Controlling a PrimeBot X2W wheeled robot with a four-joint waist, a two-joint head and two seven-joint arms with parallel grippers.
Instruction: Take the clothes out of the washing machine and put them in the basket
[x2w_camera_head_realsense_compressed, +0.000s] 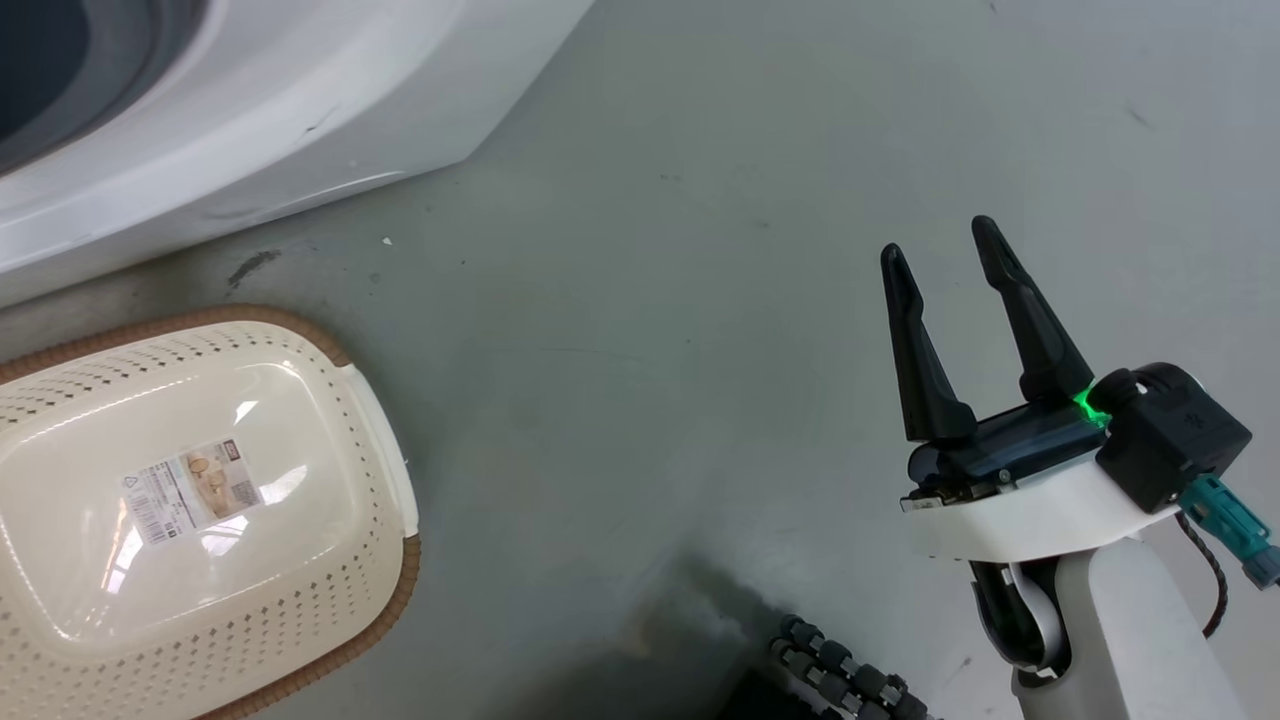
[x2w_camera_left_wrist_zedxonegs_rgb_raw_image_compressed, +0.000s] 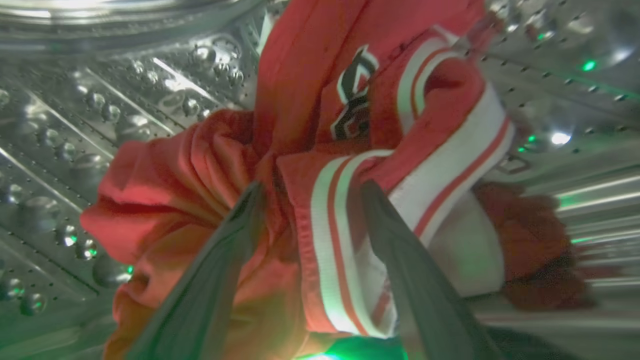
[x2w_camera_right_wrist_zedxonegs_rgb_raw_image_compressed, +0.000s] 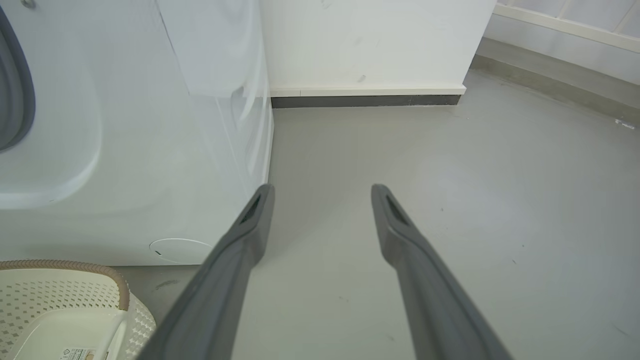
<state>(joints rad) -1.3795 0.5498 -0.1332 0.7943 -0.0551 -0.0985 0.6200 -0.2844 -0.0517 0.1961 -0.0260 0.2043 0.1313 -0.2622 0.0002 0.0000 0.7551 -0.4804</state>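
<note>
The clothes (x2w_camera_left_wrist_zedxonegs_rgb_raw_image_compressed: 300, 85), a bright red bundle with white stripes and a dark printed mark, lay heaped inside the washing machine (x2w_camera_head_realsense_compressed: 300, 100), against the perforated steel drum (x2w_camera_left_wrist_zedxonegs_rgb_raw_image_compressed: 65, 130) that curved around them in the left wrist view. The left fingers (x2w_camera_left_wrist_zedxonegs_rgb_raw_image_compressed: 210, 290) were spread, one on each side of a white-striped fold of the fabric. The cloth sat between them and touched them, but they were not pinched on it. A green glow fell on the steel and on the fabric at the bottom of that view.

Outside, the machine's white front and a piece of its grey porthole rim (x2w_camera_right_wrist_zedxonegs_rgb_raw_image_compressed: 15, 100) showed at the upper left of the head view. Near its foot, the cream perforated basket (x2w_camera_head_realsense_compressed: 385, 585) with its brown rim stood on the grey floor (x2w_camera_head_realsense_compressed: 650, 300). A paper label (x2w_camera_head_realsense_compressed: 190, 490) lay flat on its glossy bottom.

Well apart from the basket, at the lower right of the head view, the right fingers (x2w_camera_head_realsense_compressed: 922, 360) were also spread, pointing up and away over bare floor. A green light (x2w_camera_head_realsense_compressed: 1085, 405) shone at their base. The right wrist view looked past them along the floor to a white wall (x2w_camera_right_wrist_zedxonegs_rgb_raw_image_compressed: 370, 45) with a dark skirting strip, the machine's side standing to the left.
</note>
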